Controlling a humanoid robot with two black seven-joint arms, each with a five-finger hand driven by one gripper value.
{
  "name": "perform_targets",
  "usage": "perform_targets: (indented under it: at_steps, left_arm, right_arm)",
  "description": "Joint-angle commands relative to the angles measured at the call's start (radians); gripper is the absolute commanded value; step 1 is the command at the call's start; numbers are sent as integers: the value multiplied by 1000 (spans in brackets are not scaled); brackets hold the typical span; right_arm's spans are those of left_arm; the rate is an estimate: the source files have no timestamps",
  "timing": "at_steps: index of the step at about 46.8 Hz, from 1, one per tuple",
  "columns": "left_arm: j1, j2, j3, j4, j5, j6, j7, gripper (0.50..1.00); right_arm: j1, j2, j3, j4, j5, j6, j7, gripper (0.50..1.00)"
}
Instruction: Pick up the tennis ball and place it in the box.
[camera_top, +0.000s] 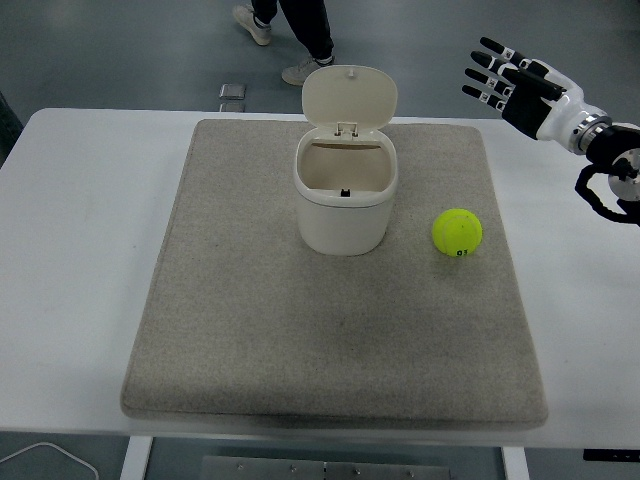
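A yellow-green tennis ball (457, 232) lies on the grey mat (240, 330), to the right of a cream box (344, 200) whose hinged lid stands open at the back. My right hand (505, 80) hovers beyond the table's far right corner, well above and behind the ball, with its fingers spread and holding nothing. The left arm is out of view.
The mat covers most of the white table (70, 260). A person's legs (295, 25) are walking on the floor beyond the table at the top. A small grey object (232, 92) lies on the floor behind the table.
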Motion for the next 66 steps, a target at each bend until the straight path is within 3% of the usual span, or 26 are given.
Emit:
perform_targets:
  at_steps: [1, 17, 24, 32, 45, 58, 66]
  left_arm:
    - [-1, 0, 0, 0, 0, 0, 0, 992]
    - [-1, 0, 0, 0, 0, 1, 0, 992]
    - [1, 0, 0, 0, 0, 1, 0, 992]
    - [-1, 0, 0, 0, 0, 0, 0, 992]
    - [-1, 0, 0, 0, -1, 0, 0, 992]
    - [-1, 0, 0, 0, 0, 1, 0, 992]
    - [1, 0, 0, 0, 0, 0, 0, 992]
  right_arm:
    - [4, -9, 3, 0, -57, 5, 0, 928]
    - [6, -21, 3, 6, -87, 13, 1, 928]
    - [4, -49, 15, 9, -204, 36, 6, 930]
    - [6, -87, 14, 49, -274, 92, 83, 928]
    - [7, -144, 5, 87, -454, 200, 149, 928]
    - [12, -175, 0, 93, -764, 206, 262, 930]
    - [12, -198, -2, 149, -935, 206, 296, 930]
